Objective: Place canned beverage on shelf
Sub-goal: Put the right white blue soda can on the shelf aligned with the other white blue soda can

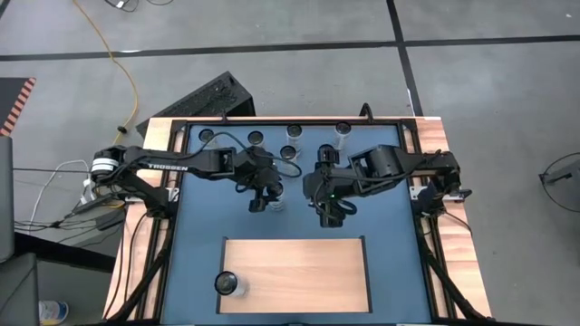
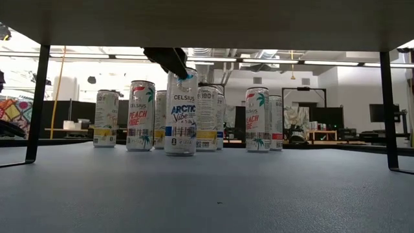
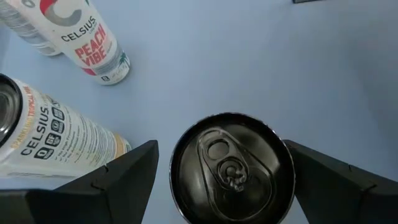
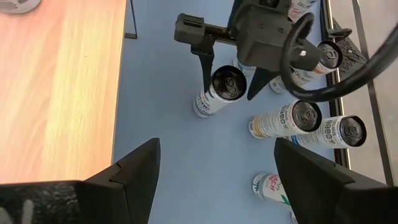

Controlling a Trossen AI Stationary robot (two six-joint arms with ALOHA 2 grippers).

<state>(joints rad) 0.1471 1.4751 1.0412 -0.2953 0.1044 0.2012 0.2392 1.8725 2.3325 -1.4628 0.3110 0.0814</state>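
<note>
The left gripper point(image 1: 264, 201) is over the blue table point(image 1: 381, 226), just behind the shelf point(image 1: 294, 274). Its two dark fingers point(image 3: 124, 171) are spread wide, one on each side of the Arctic Vibe can point(image 2: 180, 112). They do not look pressed on it yet. The can stands upright near the middle of the table, a little in front of the row of other cans point(image 2: 206, 118), and behind the shelf.

So the step in hand looks like the grab. The next move calls for the fingers to close on the can's sides, lift it straight up so it does not tip, and carry it over to the shelf.

The shelf is a flat board of pale wood with soft stripes in it. One can point(image 1: 227, 284) already stands at its left front corner. The cans are tall, thin and round, with smooth shiny metal and a dark top with a pull tab point(image 3: 229, 174). One has Peach Vibe point(image 2: 140, 116) on it.

The right gripper point(image 1: 328, 212) waits just right of the left one, also behind the shelf. Its fingers are spread apart and hold nothing.
</note>
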